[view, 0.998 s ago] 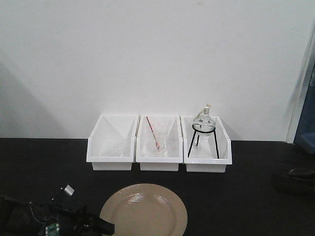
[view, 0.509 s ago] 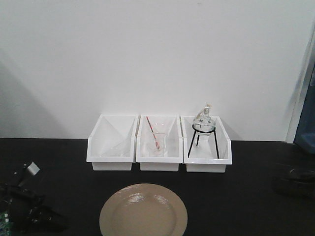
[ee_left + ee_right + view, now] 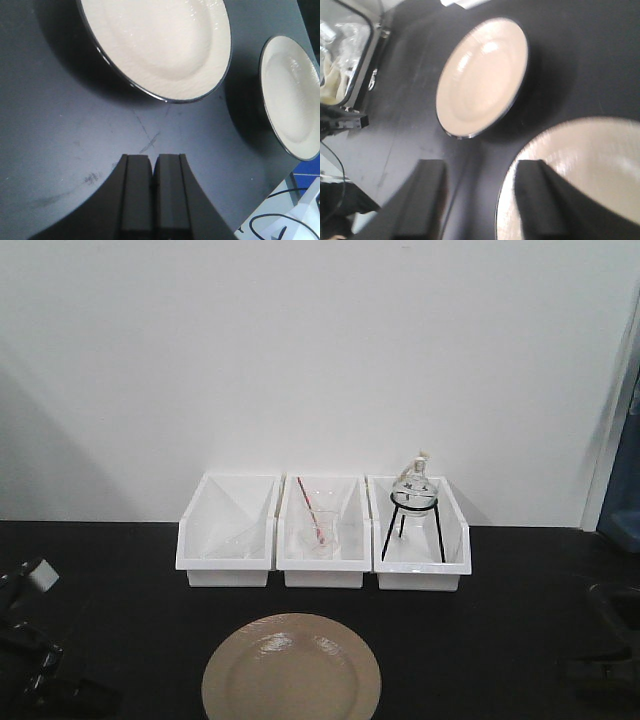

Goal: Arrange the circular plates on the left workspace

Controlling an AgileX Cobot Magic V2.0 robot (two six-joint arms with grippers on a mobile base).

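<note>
2 beige plates (image 3: 155, 45) on black countertop (image 3: 60, 150), 3 white bins (image 3: 323, 575) behind, left gripper (image 3: 152, 162) pressed together, right gripper (image 3: 481, 170) spread

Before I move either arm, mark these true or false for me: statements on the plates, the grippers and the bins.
Two beige plates lie on the black countertop: true.
The left gripper holds a plate: false, it is shut on nothing.
The right gripper is open: true.
The plates are stacked: false, they lie apart, side by side.
The round flask is in the middle bin: false, it is in the right bin.
</note>
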